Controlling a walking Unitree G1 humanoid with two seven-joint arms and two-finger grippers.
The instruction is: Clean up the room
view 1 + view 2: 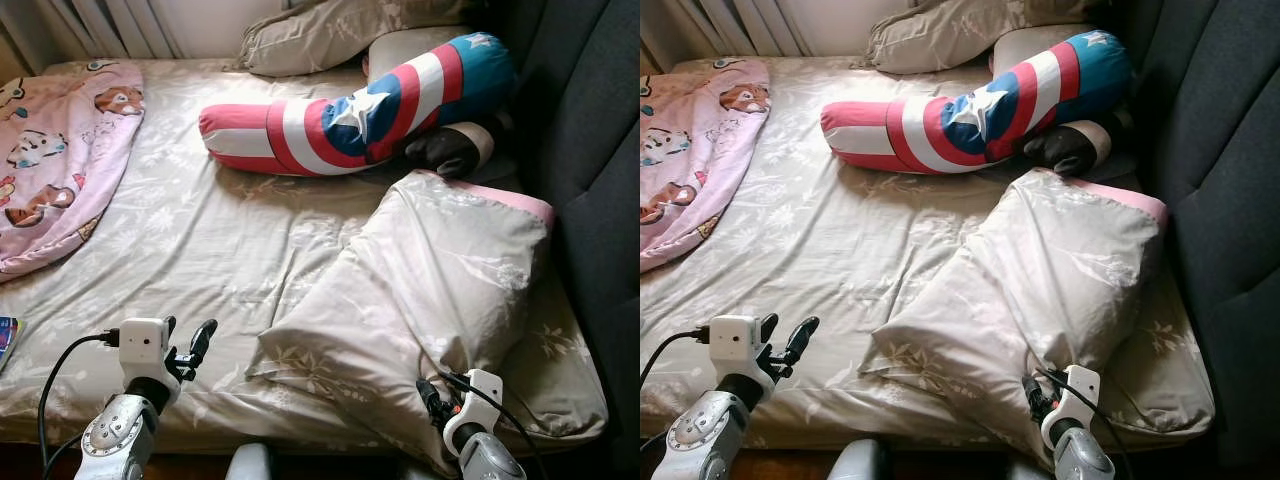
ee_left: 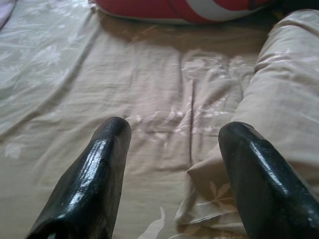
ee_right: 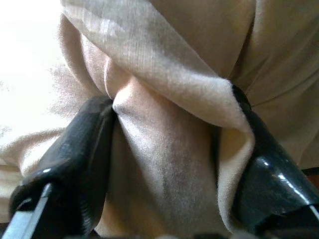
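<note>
the right gripper (image 3: 164, 149) is open around a fold of the beige pillow (image 1: 430, 280) at its near corner; the pillow is stretching diagonally toward the headboard (image 1: 590, 150). the left gripper (image 1: 190, 345) is hovering spread apart beside its left edge.

A bed (image 1: 220, 260) spans the frame, with a blanket (image 1: 55, 160) at upper left and a long bolster (image 1: 350, 115) across the top centre. A pillow (image 1: 420, 290) lies lower right, beside the headboard (image 1: 590, 150) along the right edge; more pillows (image 1: 330, 30) sit at the top
</note>
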